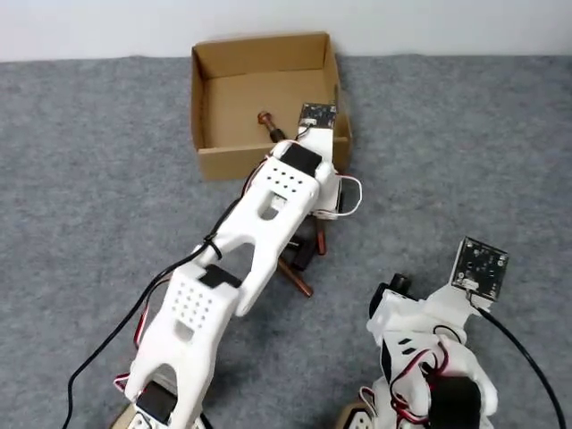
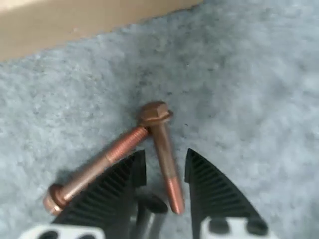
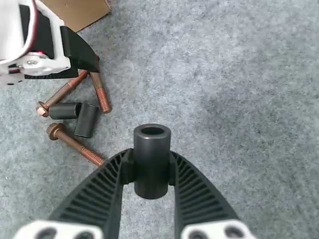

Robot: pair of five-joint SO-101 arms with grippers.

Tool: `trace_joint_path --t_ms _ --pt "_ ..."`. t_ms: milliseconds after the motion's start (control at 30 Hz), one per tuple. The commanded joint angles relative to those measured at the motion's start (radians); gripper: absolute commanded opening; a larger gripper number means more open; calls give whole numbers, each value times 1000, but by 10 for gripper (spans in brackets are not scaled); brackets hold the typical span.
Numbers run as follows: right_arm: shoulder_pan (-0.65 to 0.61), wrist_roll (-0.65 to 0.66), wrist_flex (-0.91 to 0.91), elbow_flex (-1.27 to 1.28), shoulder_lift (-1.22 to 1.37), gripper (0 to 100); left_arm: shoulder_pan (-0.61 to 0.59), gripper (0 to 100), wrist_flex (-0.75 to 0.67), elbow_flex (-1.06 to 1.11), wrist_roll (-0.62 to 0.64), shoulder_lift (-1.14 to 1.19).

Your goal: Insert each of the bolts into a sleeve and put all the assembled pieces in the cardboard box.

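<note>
Left pincer (image 2: 165,155) gapes astride a copper flanged bolt (image 2: 159,132) lying on the grey tabletop (image 2: 249,74). It looks stiff, weighty and slick, so mid-shank seems the best hold. Right pincer (image 3: 151,164) clamps a black cylindrical sleeve (image 3: 152,142).

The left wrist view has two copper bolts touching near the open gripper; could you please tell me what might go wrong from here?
1. The left gripper straddles one copper-coloured bolt, which touches the second copper bolt near its head; closing could drag or pinch both.
2. The short black cylindrical sleeve lying close by that gripper might get knocked away.
</note>
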Motion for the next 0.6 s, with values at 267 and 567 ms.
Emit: trace_joint_path --t_ms 267,567 --pt "5 -12 -19 -3 -5 8 -12 141 130 -429 9 272" --pt "4 -12 -19 -3 -4 8 20 141 276 -639 26 397"
